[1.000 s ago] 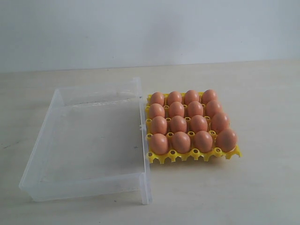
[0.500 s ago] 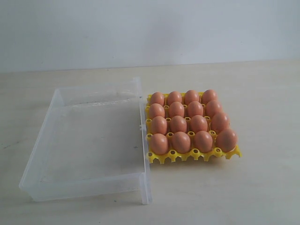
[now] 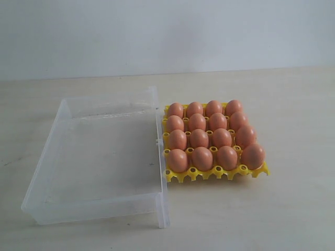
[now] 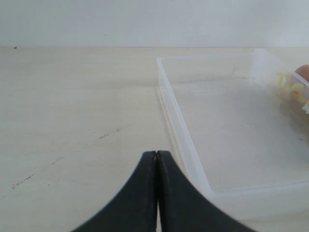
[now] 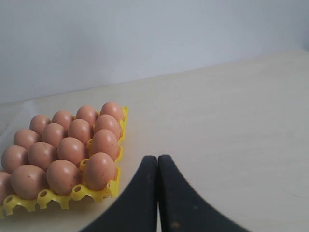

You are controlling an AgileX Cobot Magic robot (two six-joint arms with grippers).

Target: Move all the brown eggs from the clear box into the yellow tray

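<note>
Several brown eggs (image 3: 199,138) fill every cup of the yellow tray (image 3: 217,173), which stands right of the clear box (image 3: 99,206). No egg shows inside the clear box (image 4: 193,154). Neither gripper appears in the exterior view. In the left wrist view my left gripper (image 4: 157,153) is shut on nothing, over bare table just outside the box's wall. In the right wrist view my right gripper (image 5: 157,157) is shut and holds nothing, off to one side of the yellow tray (image 5: 104,193) and its brown eggs (image 5: 72,150).
A pale wooden table (image 3: 293,104) carries both containers, and a plain white wall (image 3: 167,31) rises behind it. The box and tray stand side by side, almost touching.
</note>
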